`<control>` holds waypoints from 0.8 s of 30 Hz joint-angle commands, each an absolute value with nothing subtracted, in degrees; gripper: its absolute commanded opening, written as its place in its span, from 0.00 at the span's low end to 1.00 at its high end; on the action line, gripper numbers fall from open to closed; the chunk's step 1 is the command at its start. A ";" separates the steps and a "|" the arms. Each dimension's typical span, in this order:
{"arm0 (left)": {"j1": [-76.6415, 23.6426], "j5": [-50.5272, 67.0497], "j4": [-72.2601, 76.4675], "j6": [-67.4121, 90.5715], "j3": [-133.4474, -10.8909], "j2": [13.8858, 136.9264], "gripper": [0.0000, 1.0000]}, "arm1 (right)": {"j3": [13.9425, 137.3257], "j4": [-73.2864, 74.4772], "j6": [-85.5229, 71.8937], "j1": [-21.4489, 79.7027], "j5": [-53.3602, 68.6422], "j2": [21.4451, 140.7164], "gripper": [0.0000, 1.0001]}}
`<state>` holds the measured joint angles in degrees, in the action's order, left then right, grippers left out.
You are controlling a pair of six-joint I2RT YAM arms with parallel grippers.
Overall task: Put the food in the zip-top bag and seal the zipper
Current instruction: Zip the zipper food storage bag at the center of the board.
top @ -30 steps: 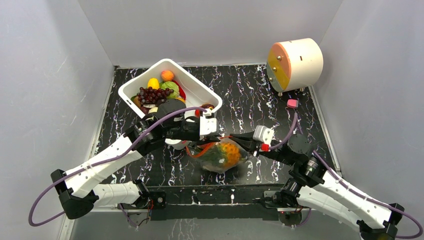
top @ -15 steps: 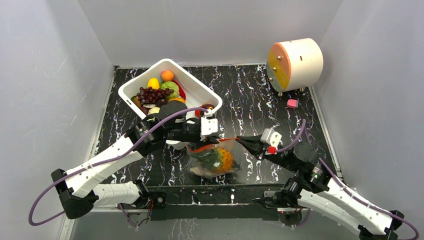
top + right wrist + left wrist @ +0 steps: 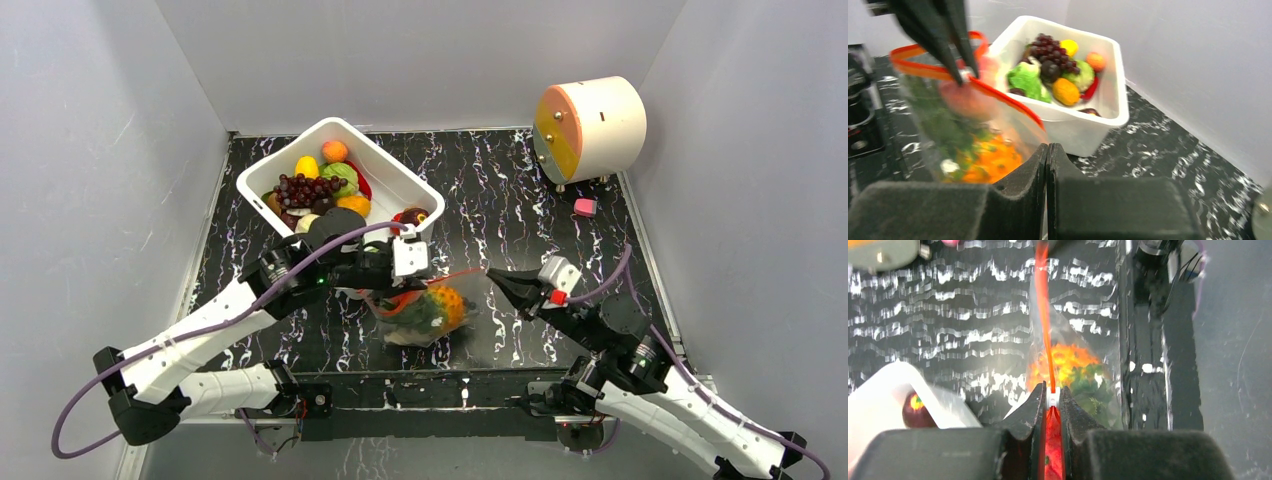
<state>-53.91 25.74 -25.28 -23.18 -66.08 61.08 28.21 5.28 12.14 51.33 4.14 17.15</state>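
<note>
Black white-veined tabletop [image 3: 560, 190], grey walls [image 3: 100, 150]: bag pinched at frame centre.
Left gripper [image 3: 1051, 397] clamps the red zipper [image 3: 1044, 315] of the zip-top bag [image 3: 432, 318]; orange and green food [image 3: 445, 305] inside, blurred through plastic, bag's left end hidden beneath that gripper. Right gripper [image 3: 497, 280] closed on the zipper's right end. White tub [image 3: 395, 178] of toy food upper left; cream drum [image 3: 590, 125], pink block [image 3: 585, 207] upper right.

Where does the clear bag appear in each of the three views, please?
Top view: bag at centre, just below the white tub.
Left wrist: bag at centre, its red zipper pinched by the left gripper.
Right wrist: bag in left half, before the tub.
Shared landmark: the red zipper.
</note>
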 commanded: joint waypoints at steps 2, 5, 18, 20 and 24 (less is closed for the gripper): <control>-53.23 22.28 -31.81 -22.39 -65.01 55.70 0.00 | 29.47 4.29 11.25 50.45 -4.69 15.82 0.00; -53.19 23.18 -31.34 -23.06 -65.05 55.86 0.00 | 30.50 4.64 13.38 50.43 2.34 17.76 0.00; -53.24 27.24 -29.98 -25.53 -67.55 59.42 0.00 | 48.90 18.13 23.69 50.40 23.85 36.25 0.57; -53.20 27.49 -29.73 -25.62 -67.14 59.16 0.00 | 49.69 17.43 24.86 50.43 24.63 38.43 0.56; -53.22 27.40 -29.15 -25.78 -65.92 57.79 0.00 | 50.17 17.61 26.08 50.44 26.92 42.74 0.52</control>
<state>-53.32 25.36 -32.18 -25.10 -65.14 60.03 47.92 17.58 22.90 50.50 22.83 39.46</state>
